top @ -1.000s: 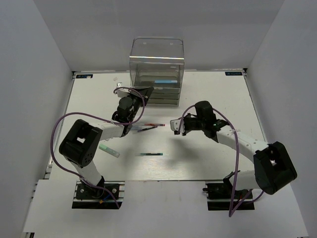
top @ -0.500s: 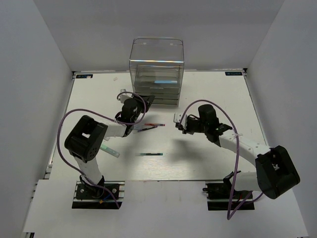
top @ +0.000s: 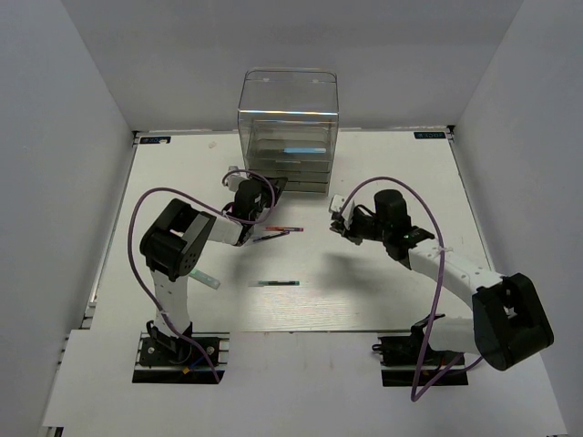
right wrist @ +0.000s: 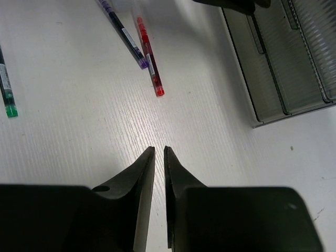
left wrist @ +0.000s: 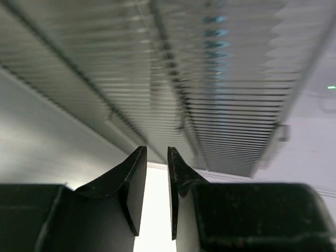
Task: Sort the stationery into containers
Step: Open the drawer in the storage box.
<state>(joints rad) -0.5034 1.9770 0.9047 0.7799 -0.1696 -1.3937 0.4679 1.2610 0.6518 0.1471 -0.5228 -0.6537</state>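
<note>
The clear drawer box (top: 287, 118) stands at the back centre, with a light blue stick (top: 305, 149) in an upper drawer. My left gripper (top: 275, 186) is at the foot of the box. In the left wrist view its jaws (left wrist: 156, 150) are nearly together and empty, right before the ribbed drawer fronts (left wrist: 220, 89). My right gripper (top: 338, 221) hovers right of the pens, shut and empty (right wrist: 159, 149). A red pen (top: 284, 228) (right wrist: 148, 58) and a purple pen (top: 271, 237) (right wrist: 123, 34) lie together. A green pen (top: 276, 282) (right wrist: 5, 86) lies nearer.
A pale green marker (top: 202, 276) lies on the table beside the left arm's elbow. The drawer box's lower corner (right wrist: 283, 63) shows in the right wrist view. White walls close in the table (top: 383, 291) on three sides.
My left arm's elbow swung right and its gripper came down lower. My right gripper drifted a little right and toward the back. The pens have not moved.
</note>
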